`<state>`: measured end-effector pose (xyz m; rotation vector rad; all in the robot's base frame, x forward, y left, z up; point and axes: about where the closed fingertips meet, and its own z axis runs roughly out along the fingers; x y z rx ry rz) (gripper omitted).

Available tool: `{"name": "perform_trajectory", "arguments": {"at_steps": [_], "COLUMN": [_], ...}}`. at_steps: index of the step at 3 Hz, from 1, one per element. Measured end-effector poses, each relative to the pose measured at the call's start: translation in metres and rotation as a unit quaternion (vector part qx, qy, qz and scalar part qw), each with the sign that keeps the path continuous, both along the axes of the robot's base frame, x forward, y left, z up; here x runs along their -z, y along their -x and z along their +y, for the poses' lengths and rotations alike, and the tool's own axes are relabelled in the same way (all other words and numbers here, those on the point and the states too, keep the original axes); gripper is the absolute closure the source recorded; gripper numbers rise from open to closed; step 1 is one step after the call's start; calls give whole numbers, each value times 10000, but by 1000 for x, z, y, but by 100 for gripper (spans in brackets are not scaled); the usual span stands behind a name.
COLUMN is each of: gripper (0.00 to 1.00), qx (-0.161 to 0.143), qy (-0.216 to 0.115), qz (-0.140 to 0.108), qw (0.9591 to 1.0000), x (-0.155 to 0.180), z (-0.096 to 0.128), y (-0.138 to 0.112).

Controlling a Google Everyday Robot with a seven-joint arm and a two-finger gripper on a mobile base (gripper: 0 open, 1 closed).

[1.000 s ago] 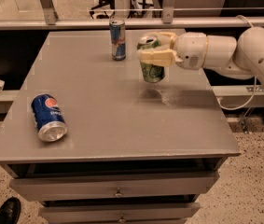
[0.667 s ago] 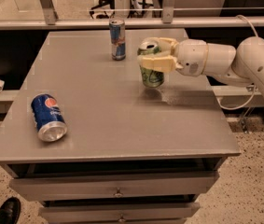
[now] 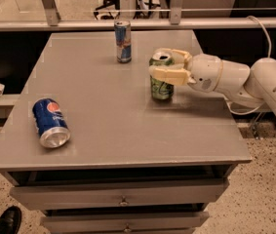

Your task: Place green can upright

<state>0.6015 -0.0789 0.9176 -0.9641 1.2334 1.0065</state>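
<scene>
The green can stands upright on the grey table, right of centre, with its silver top facing up. My gripper reaches in from the right, and its pale fingers are opening around the can's upper half. The can's base appears to touch the tabletop. The white arm stretches off to the right edge.
A blue Pepsi can lies on its side near the table's front left. A slim blue-and-silver can stands upright at the back centre. Drawers sit under the tabletop. A railing runs behind the table. A shoe shows at bottom left.
My gripper has moved down and slightly toward the front with the green can, which now stands with its base on the table instead of hanging just above it.
</scene>
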Motion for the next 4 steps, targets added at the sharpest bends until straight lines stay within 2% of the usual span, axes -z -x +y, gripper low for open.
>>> {"name": "perform_trajectory", "arguments": {"at_steps": [2, 3, 4], "gripper": [15, 0, 0], "qx": [-4, 23, 58], "qy": [-55, 70, 484], "qz": [-67, -21, 64], "qw": [10000, 10000, 9988], "x": [12, 16, 13], "z": [-10, -18, -31], "y": [9, 14, 17]}}
